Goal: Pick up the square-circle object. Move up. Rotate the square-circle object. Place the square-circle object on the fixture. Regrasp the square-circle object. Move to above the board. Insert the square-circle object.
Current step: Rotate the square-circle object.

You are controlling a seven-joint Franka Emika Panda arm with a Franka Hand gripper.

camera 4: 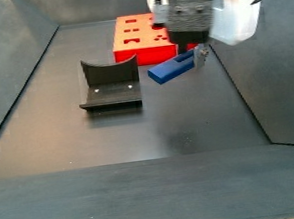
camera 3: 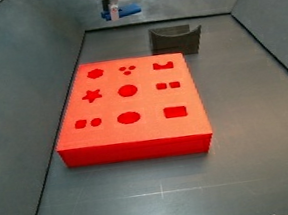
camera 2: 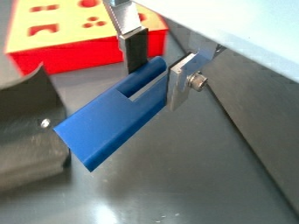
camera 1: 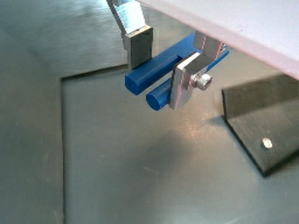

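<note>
My gripper (camera 1: 162,68) is shut on the bright blue square-circle object (camera 1: 149,84), one finger on each long side. The object sticks out past the fingers and hangs above the grey floor. Both show in the other wrist view too: gripper (camera 2: 158,68), object (camera 2: 111,122). In a side view the gripper (camera 4: 191,48) holds the object (camera 4: 172,70) just right of the dark fixture (camera 4: 109,84), in front of the red board (camera 4: 134,34). In the other side view the gripper (camera 3: 121,4) and object (camera 3: 122,13) are at the far wall, left of the fixture (camera 3: 175,38), beyond the board (camera 3: 131,106).
Grey walls enclose the floor on all sides (camera 3: 32,55). The fixture's plate with a screw lies close beside the object in a wrist view (camera 1: 263,118). The board's corner with cut-outs shows behind the fingers (camera 2: 59,35).
</note>
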